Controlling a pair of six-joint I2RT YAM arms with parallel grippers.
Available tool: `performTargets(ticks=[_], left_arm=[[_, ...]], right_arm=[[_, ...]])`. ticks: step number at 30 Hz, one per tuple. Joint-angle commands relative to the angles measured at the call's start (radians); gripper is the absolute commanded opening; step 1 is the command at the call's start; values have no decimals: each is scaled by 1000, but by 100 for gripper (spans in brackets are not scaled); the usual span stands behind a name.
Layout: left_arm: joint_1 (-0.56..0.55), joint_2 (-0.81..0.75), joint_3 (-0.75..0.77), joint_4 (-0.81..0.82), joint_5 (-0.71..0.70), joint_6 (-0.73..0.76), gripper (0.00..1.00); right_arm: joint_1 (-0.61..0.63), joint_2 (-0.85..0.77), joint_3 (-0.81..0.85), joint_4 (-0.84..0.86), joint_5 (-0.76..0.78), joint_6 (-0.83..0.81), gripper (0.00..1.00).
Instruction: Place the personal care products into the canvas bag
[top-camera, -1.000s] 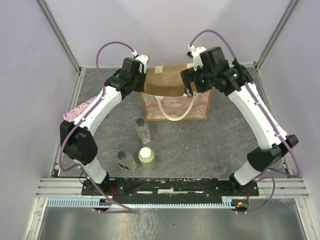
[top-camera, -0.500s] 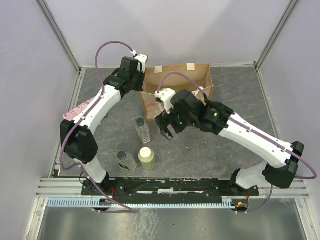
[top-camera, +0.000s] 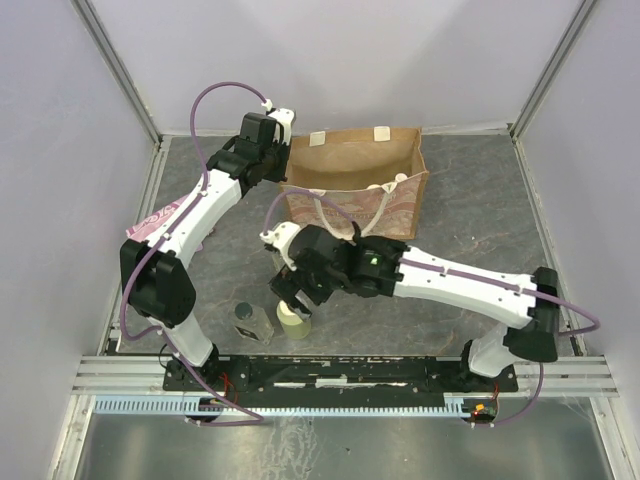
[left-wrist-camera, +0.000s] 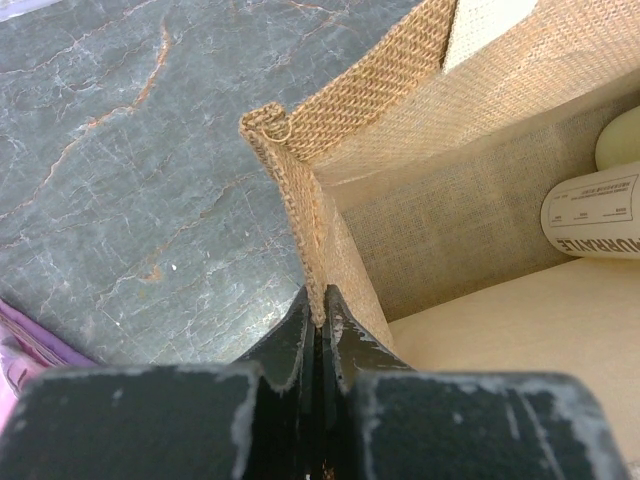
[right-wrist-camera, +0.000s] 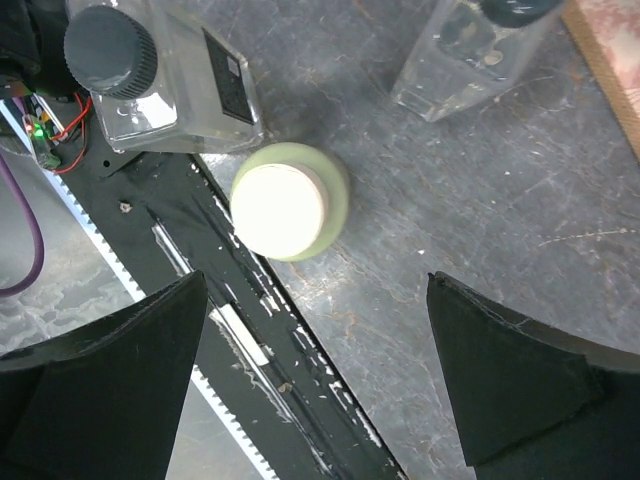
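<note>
Our right gripper (right-wrist-camera: 315, 290) hangs with jaws spread wide over a pale yellow bottle (right-wrist-camera: 288, 200) standing upright at the near edge of the desk (top-camera: 450, 230). The bottle's cap faces the wrist camera, nearly centred between the jaws and just beyond their tips. Our left gripper (left-wrist-camera: 320, 310), well away from that bottle, has its jaws clamped on the left rim of the canvas bag (left-wrist-camera: 360, 110).
</note>
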Motion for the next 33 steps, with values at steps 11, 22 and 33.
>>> performTargets(ticks=[11,22,33], left_arm=[[11,-51,-8,4,-1,33,3],[10,-65,-24,13,-5,44,3],[11,-72,-36,28,6,44,3]], right_arm=[[73,187,156,-93,19,2,99],[73,277,144,-35,-5,-64,100],[71,339,94,27,-29,-68,100]])
